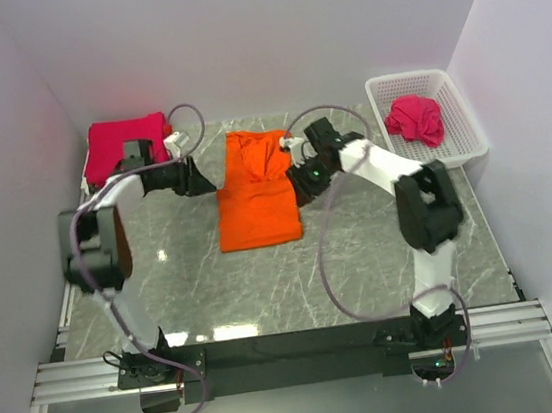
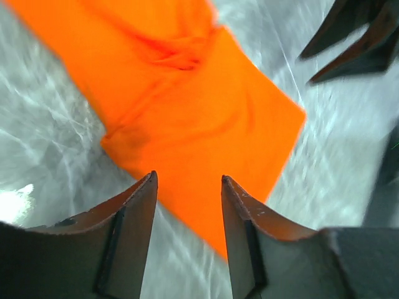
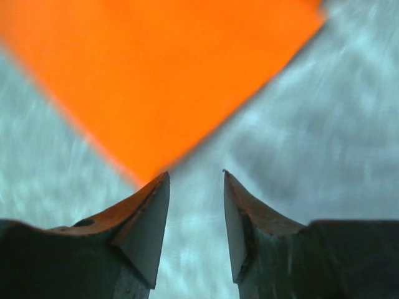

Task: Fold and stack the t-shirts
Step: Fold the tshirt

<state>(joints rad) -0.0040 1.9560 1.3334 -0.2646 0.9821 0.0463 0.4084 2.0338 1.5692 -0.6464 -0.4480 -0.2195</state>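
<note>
Left tool (image 2: pixel 187 177) and right tool (image 3: pixel 196 174) are both held spread, nothing gripped, either side of orange shirt (image 1: pixel 256 194) laid on table (image 1: pixel 365 276).

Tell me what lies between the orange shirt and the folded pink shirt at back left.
Only the left gripper, open beside the orange shirt at its left edge, sits on the way to the folded pink shirt.

Your top view looks down over the near edge of the desk (image 1: pixel 363 256), whole surface framed. Wrist views sit close, angled down; all three share the orange t-shirt (image 1: pixel 257 194) mid-desk.
</note>
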